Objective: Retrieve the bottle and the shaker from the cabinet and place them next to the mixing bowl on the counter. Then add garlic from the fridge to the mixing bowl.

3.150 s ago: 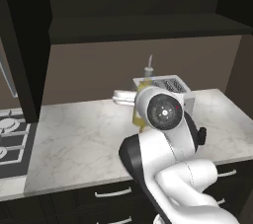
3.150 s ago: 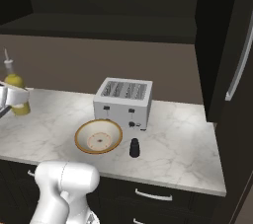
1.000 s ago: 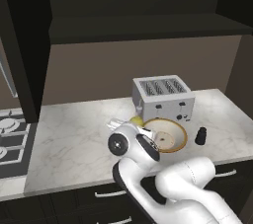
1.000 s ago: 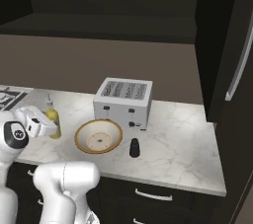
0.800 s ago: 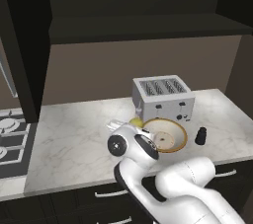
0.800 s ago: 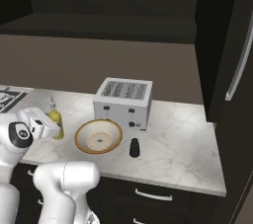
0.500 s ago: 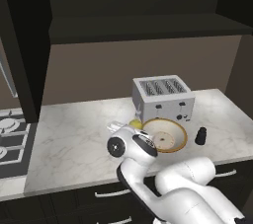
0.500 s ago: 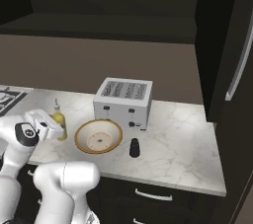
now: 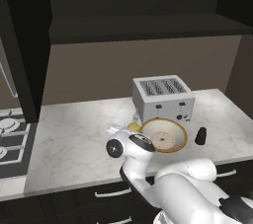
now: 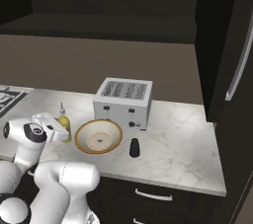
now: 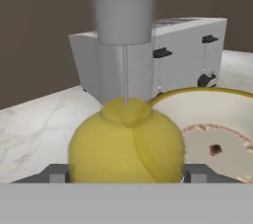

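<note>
The bottle (image 10: 63, 126) is seen standing upright on the marble counter (image 9: 74, 144), just to the left of the mixing bowl (image 10: 98, 136) in the right base view. It is a yellow, round-bodied bottle (image 11: 126, 141) with a pale grey neck and cap, and in the hand view it is framed closely between the two dark fingertips (image 11: 55, 173), which sit at either side of its body. The hand (image 10: 55, 129) is held fairly wide, spanning the bottle's girth; whether the pads are pressing on it or only flanking it cannot be told. In the left base view only a sliver of the bottle (image 9: 133, 127) shows beside the white wrist.

The mixing bowl (image 9: 163, 135) is tan with a darker rim and is placed in front of a white toaster (image 9: 162, 97), near the counter's front edge. A small dark shaker (image 10: 134, 147) stands upright just to the right of the bowl, apart from it. A stovetop (image 9: 11, 141) is seen at the left end of the counter. Dark upper cabinets (image 9: 138, 1) are mounted above, and dark drawers (image 10: 158, 196) lie below the counter.
</note>
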